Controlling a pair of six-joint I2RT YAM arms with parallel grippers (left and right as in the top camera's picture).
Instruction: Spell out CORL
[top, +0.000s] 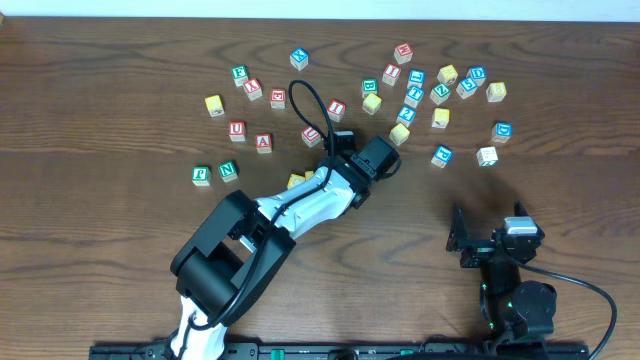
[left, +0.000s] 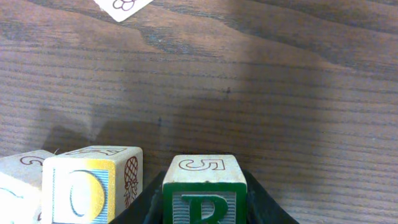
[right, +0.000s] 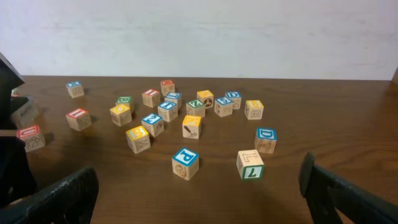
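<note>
My left gripper (left: 205, 202) is opening around the green R cube (left: 204, 190), which stands on the wood with a black finger (left: 264, 205) close against each side. Just left of it stands the yellow O cube (left: 93, 186), and touching that is another pale cube (left: 18, 186), cut off by the frame edge. From overhead, the two yellow-faced cubes (top: 297, 181) peek out beside the white left arm, which hides the R cube and the fingers. The right gripper (right: 199, 186) hangs open over bare wood, short of the cubes. I cannot pick out the blue L.
Several loose letter cubes lie scattered across the far half of the table (top: 120, 230). A blue P cube (right: 185, 163) and a cube with a green 7 (right: 250, 165) sit nearest the right gripper (top: 488, 228). A white cube (left: 122, 7) lies ahead of the left gripper.
</note>
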